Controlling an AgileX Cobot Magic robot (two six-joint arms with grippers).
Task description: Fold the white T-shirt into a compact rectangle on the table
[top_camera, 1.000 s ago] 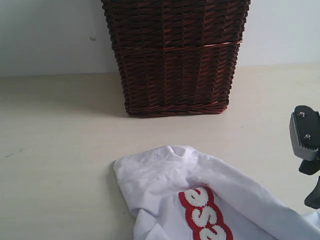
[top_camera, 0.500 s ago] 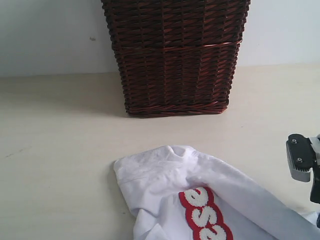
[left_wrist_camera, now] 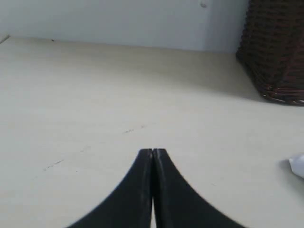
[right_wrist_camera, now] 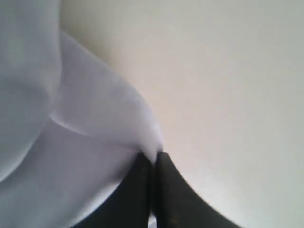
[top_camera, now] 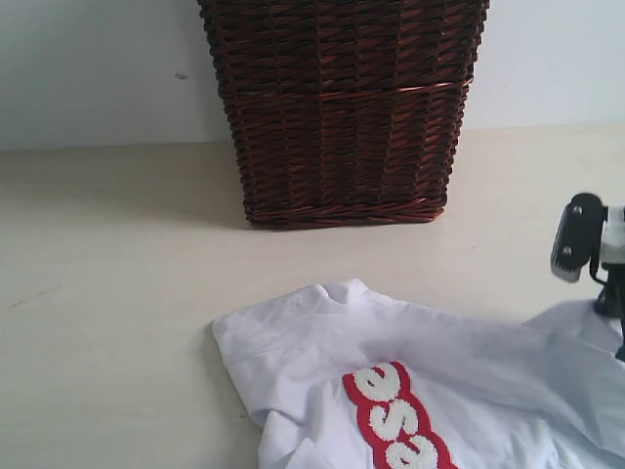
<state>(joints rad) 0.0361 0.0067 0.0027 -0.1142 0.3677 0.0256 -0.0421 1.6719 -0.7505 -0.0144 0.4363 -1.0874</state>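
Your right hand [right_wrist_camera: 153,159] is closed, its two dark fingers pressed together with a fold of the white T-shirt [top_camera: 439,391] pinched between the tips. In the right wrist view the cloth rises from the grip in a smooth rounded ridge, with bare table just beside it. In the exterior view only part of your right arm [top_camera: 584,237] shows, at the right edge, above a raised corner of the shirt; the fingers themselves are in sight there, reaching down to the cloth. The shirt lies on the pale cream table [top_camera: 117,293], spread across the near right part of it and loosely rumpled, not folded into a rectangle. Its rounded upper edge points toward the wicker basket [top_camera: 342,107] and its red band [top_camera: 395,415] of white letters runs at a slant toward the near edge, where the picture cuts it off. The dark brown basket stands upright on the table against the pale wall [top_camera: 98,68], well apart from the shirt, with open tabletop between them. Your left hand [left_wrist_camera: 152,152] is closed too, its fingers meeting tip to tip with nothing between them, over bare table. The basket's lower corner shows in the left wrist view, off to one side.
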